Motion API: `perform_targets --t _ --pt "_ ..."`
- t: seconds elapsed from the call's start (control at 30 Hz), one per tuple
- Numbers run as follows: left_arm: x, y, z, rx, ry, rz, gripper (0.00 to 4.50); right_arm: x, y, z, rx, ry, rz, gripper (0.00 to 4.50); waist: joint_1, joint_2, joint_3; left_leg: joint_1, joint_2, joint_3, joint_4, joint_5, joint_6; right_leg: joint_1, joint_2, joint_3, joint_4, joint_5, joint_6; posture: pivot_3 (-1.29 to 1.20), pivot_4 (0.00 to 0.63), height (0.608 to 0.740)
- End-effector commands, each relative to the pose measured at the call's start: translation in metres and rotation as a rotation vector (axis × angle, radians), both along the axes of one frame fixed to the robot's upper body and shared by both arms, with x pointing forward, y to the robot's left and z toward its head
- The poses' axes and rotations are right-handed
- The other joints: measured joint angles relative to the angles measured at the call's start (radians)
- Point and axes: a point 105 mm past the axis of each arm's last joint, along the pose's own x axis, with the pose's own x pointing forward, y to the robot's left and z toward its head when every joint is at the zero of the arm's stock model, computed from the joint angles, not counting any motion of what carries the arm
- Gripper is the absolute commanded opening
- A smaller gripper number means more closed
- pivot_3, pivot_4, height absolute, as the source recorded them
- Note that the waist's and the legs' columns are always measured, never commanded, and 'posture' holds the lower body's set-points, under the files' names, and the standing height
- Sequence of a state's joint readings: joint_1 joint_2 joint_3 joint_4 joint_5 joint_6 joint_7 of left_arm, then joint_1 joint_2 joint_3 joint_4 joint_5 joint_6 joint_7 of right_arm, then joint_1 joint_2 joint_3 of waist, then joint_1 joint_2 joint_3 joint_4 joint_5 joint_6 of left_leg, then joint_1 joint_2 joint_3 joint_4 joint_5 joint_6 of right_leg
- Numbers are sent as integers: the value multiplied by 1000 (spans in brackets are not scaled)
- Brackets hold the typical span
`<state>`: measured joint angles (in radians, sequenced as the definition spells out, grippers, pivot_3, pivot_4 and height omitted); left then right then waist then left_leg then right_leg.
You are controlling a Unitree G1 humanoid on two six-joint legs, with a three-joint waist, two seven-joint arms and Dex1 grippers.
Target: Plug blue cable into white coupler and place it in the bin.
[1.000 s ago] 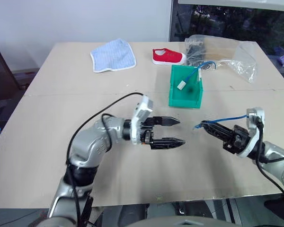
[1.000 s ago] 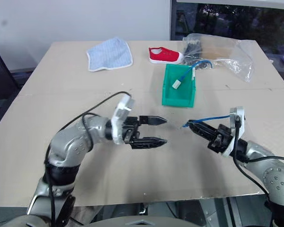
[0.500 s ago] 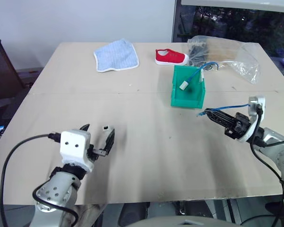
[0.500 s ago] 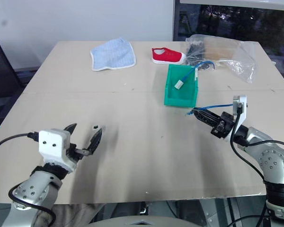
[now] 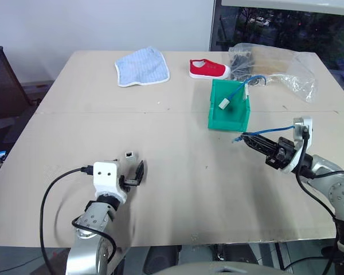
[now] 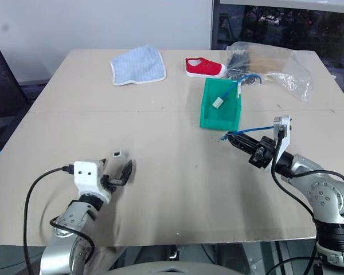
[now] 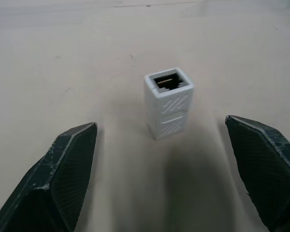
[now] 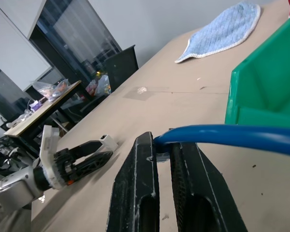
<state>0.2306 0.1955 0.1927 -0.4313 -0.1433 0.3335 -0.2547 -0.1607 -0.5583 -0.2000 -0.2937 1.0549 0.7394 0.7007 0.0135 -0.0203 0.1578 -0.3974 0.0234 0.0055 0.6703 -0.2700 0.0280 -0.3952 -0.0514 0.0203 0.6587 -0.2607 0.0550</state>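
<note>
Since a second earlier, the left gripper had swung down from mid-table to the white coupler, which stood upright on the table, its jaws spread wide around it. The right gripper, near the green bin, pinched the blue cable. Closing squarely should keep the socket accessible.

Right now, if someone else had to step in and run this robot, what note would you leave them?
Left gripper: fingers open, either side of the white coupler, not gripping it. The coupler stands upright on the table, socket up.
Right gripper: shut on the blue cable, held above the table in front of the bin.
The bin already holds another blue cord with a white block.
Done: cable picked up.
Left: grasp coupler, plug cable in, put the pair in the bin.
</note>
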Motion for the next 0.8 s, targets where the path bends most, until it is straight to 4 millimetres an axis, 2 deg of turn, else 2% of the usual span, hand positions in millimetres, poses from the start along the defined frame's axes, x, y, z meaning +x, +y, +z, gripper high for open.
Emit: perform_targets --t 0.03,0.2,0.33,0.4,0.5,0.6,0.73,0.8 --pt "7 -1 8 10 -47 -13 3068 -5 1 8 -7 -43 2 0 -1 0 0 0 0 0 0 0 0 0 0 0 0 0 0 0 150 740" --pt "12 2 5 23 -46 -6 614 -5 0 7 -12 -44 -1 0 -3 0 0 0 0 1 0 0 0 0 0 1 0 0 0 0 150 740" --pt "15 0 6 30 -54 -23 579 -5 0 6 -13 -45 -1 0 -3 0 0 0 0 0 0 0 0 0 0 1 0 0 0 0 150 740" --pt "21 -17 12 18 -76 -132 579 -5 1 8 -22 -58 4 0 -2 0 0 0 0 0 0 0 0 0 0 0 1 0 0 0 150 740" --pt "26 -57 21 -9 -94 -423 579 -5 7 15 -40 -96 26 0 2 0 0 0 -1 -1 0 0 0 0 0 -1 1 0 0 0 150 740" --pt "26 -99 26 35 -85 -790 579 -5 19 18 -128 -168 67 0 -2 0 0 0 -1 0 1 0 0 0 0 0 0 0 0 0 150 740" --pt "24 -132 19 151 -39 -1197 579 -2 33 15 -275 -285 119 0 -4 1 0 1 -2 1 1 0 0 0 2 0 1 0 0 0 150 740" --pt "28 -142 17 160 6 -1356 579 -4 40 10 -357 -351 180 0 -4 1 0 0 -2 0 0 0 0 -1 3 -1 0 0 0 0 150 740"
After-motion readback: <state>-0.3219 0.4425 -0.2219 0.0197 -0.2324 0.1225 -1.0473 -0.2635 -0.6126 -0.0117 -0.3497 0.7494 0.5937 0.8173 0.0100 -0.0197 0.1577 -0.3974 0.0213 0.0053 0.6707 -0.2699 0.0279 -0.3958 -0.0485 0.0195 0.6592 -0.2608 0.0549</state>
